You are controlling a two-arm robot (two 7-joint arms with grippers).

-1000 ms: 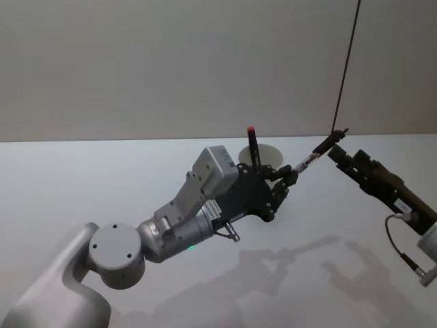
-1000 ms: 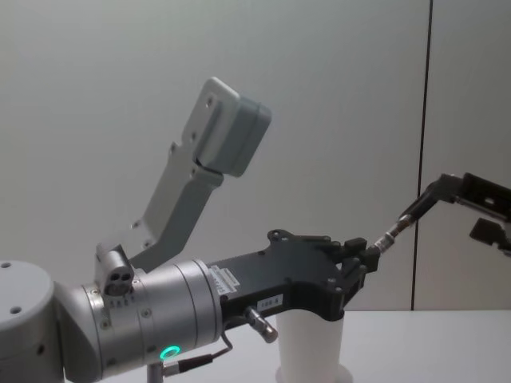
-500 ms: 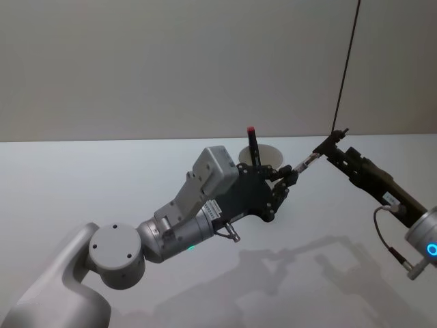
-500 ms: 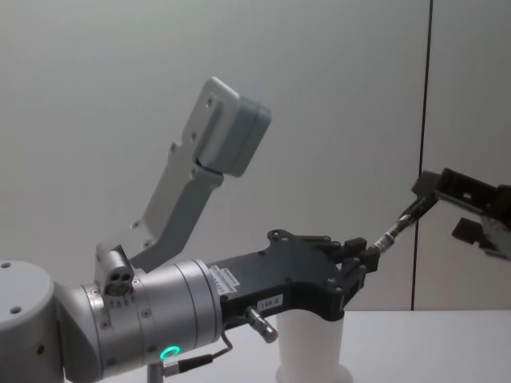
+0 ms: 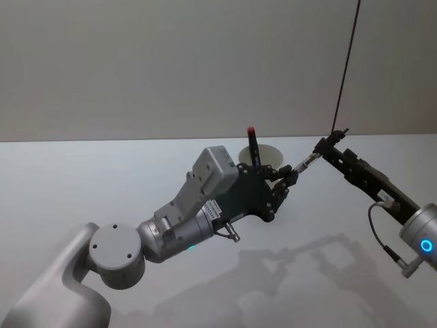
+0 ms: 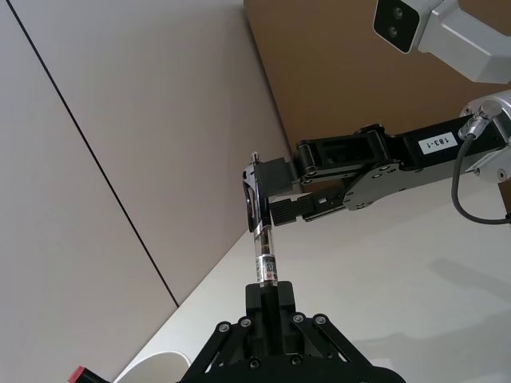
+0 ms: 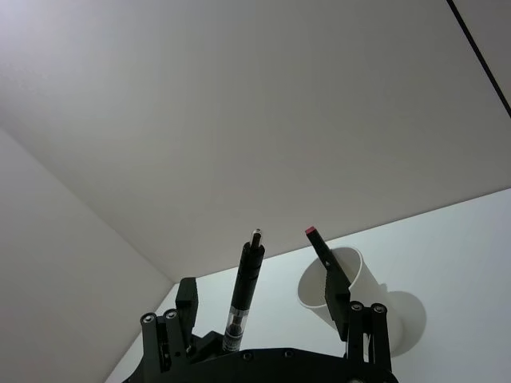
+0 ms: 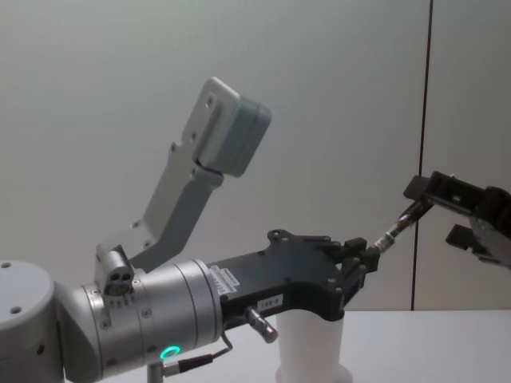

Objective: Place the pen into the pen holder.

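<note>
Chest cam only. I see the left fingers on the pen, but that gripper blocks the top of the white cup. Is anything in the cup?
Observer: Yes. In the head view a black stick with a red end stands upright in the white tapered paper-style pen holder, just behind the left gripper.
Operator: Which end of the pen is at the right gripper?
Observer: In the left wrist view it is the black end with the small metal tip. The clear-barrelled, labelled pen runs from the left gripper's fingers up to the right gripper.
</note>
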